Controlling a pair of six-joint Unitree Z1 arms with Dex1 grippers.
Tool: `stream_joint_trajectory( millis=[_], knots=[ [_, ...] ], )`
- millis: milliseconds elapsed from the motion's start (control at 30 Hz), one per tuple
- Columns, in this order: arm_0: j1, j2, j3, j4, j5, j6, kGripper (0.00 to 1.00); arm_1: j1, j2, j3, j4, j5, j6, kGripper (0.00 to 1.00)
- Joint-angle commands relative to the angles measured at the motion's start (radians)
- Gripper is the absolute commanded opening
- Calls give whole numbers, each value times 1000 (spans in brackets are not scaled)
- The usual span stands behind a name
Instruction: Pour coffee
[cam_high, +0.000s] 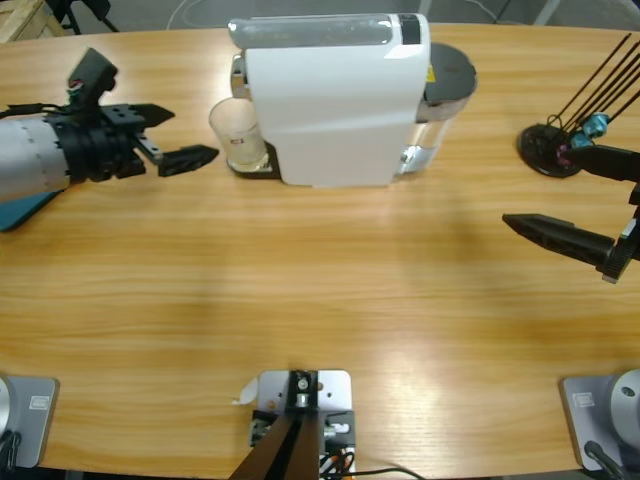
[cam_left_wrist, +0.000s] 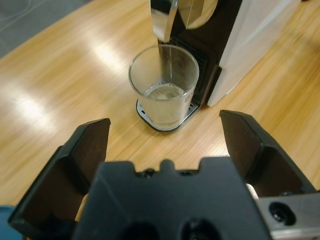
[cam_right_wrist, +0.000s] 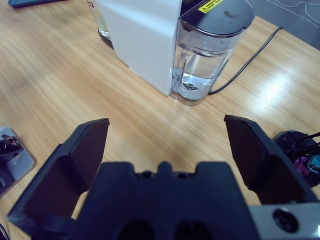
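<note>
Wood of the worktop (cam_high: 330, 300) fills the front of the high view, and a metal bracket and two grey arm bases sit on that near part. Further back, the left gripper (cam_high: 176, 138) comes in from the left edge with its two black jaws spread wide and nothing between them. It points at the glass cup (cam_high: 236, 134), close by but not touching it. Only part of its arm shows, because the edge cuts it off.

On the other side, the right gripper (cam_high: 570, 195) comes in from the right edge. Its jaws are spread wide too, and they hold nothing. It is well apart from the coffee machine (cam_high: 335, 100).

That white coffee machine stands at the back, in the middle. The cup stands on the small dark tray (cam_left_wrist: 167, 117) under the silver spout (cam_left_wrist: 164, 22). Something pale lies in the bottom of the cup, but what it is cannot be told. A clear water tank (cam_right_wrist: 210, 55) sits at the other end of the machine, with a black cable (cam_right_wrist: 250, 62) running away from it.

Far right, a black round stand (cam_high: 548, 148) holds thin black sticks, cut off by the edge. Something small and blue sits there, too tiny to name.
</note>
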Motion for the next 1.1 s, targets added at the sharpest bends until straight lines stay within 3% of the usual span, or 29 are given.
stream_joint_trajectory(
  millis=[33,1100],
  knots=[
    [-2,117,-54,-13,-70,-8,959,7,34,27,-6,14,-7,1000],
    [41,352,-212,-26,-132,-8,942,7,63,21,-6,14,-4,1000]
  ],
)
